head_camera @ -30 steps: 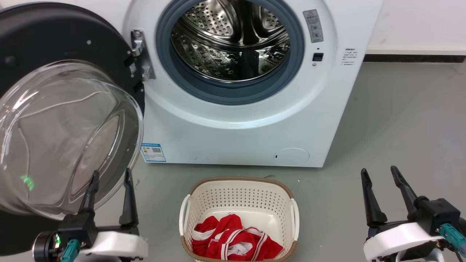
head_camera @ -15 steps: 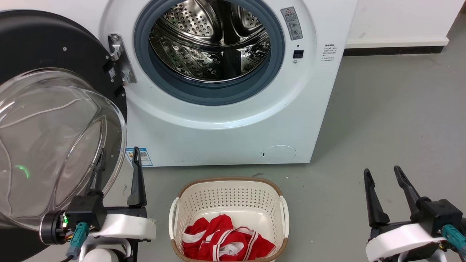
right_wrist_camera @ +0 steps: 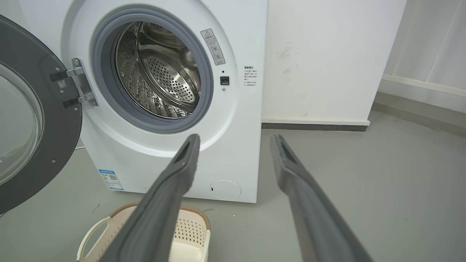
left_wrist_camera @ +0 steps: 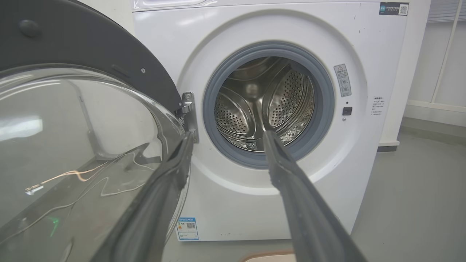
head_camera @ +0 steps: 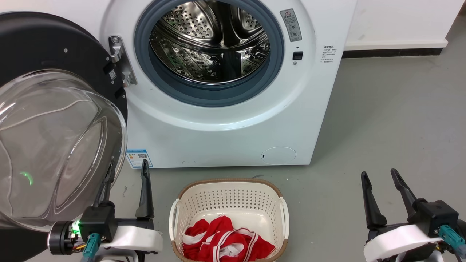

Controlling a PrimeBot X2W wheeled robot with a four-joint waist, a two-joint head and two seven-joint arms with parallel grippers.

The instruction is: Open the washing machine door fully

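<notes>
Since the earlier head view, the left tool [head_camera: 127, 165] has shifted right and lower along the door's clear bulge; the machine, the basket [head_camera: 227, 183] and the right tool [head_camera: 378, 173] have scarcely changed place. Both tools are released, fingers spread, grasping nothing. The washing machine door [head_camera: 54, 127] stands swung out on its hinge [head_camera: 122, 60] at the left of the opening, inner face toward the robot, leaving the steel drum [head_camera: 211, 40] exposed. It lies directly left of the left tool. In the left wrist view one finger [left_wrist_camera: 171, 174] overlaps the rim of the bulge (contact cannot be confirmed). The hinge axis is upright, so further travel would likely carry the door leftward and back toward the machine's front. The left arm is much the nearer; the right tool is well apart, over bare floor [head_camera: 393, 120]. The floor is smooth grey, meeting a white wall [right_wrist_camera: 327, 54] with a dark skirting. The basket, holding a red garment [head_camera: 225, 243], sits on the floor between the tools, before the machine.
</notes>
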